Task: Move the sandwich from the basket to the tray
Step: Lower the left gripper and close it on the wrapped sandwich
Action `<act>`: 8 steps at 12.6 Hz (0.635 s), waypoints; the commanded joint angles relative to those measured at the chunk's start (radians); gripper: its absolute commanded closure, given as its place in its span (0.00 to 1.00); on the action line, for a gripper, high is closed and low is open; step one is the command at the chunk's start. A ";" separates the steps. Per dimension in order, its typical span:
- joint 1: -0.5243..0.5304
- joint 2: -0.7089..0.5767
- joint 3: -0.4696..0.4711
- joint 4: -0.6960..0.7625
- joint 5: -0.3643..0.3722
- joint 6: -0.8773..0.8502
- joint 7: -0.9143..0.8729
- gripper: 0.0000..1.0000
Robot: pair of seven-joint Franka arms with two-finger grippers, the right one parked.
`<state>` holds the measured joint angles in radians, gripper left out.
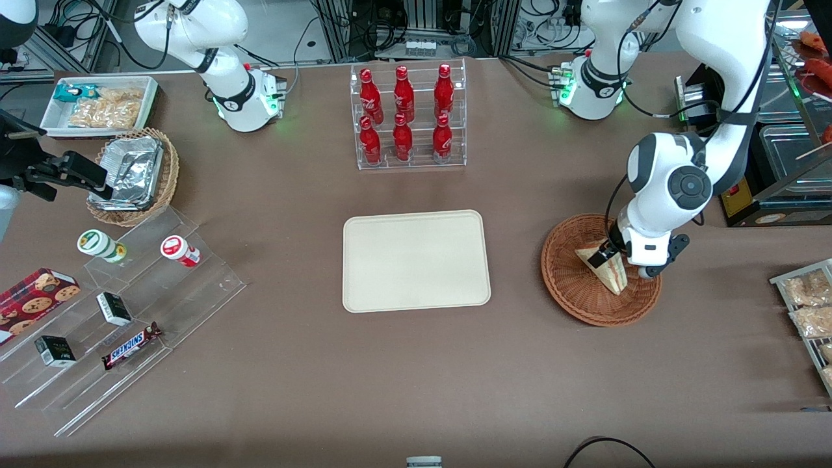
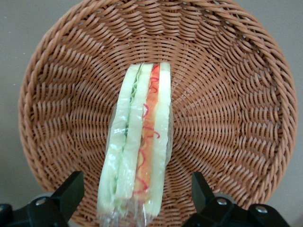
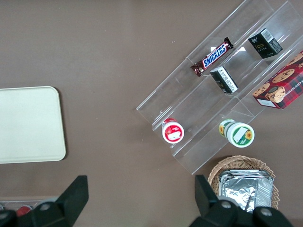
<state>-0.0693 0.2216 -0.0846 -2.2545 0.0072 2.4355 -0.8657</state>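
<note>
The sandwich [image 1: 606,268], a wrapped wedge of pale bread with green and red filling along its cut edge [image 2: 137,156], lies in the round reddish-brown wicker basket [image 1: 567,294] toward the working arm's end of the table. My gripper [image 1: 613,251] is above the basket, right over the sandwich. In the left wrist view the gripper [image 2: 136,183] is open, one black finger [image 2: 71,189] on each side of the sandwich, with a gap between each finger and the bread. The basket [image 2: 227,94] weave shows all around it. The cream-beige tray [image 1: 416,261] lies flat at the table's middle with nothing on it.
A clear rack of red bottles [image 1: 408,117] stands farther from the front camera than the tray. Toward the parked arm's end are a stepped acrylic shelf [image 1: 130,325] with snacks, a tan basket of foil containers [image 1: 133,175] and a white snack tray [image 1: 97,104]. Snack packets [image 1: 806,305] lie in a rack some way from the basket.
</note>
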 commanded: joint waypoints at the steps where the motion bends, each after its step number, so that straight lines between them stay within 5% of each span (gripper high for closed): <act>1: -0.001 0.045 0.000 0.003 0.010 0.050 -0.021 0.00; 2: -0.001 0.048 0.000 0.003 0.010 0.053 -0.021 0.03; 3: -0.001 0.047 0.000 0.003 0.010 0.051 -0.022 0.24; 4: -0.001 0.042 0.000 0.004 0.010 0.042 -0.019 0.62; 5: -0.001 0.039 0.000 0.004 0.010 0.040 -0.016 0.85; 8: -0.004 0.012 0.000 0.027 0.011 -0.045 0.089 0.93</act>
<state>-0.0695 0.2674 -0.0845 -2.2439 0.0107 2.4570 -0.8379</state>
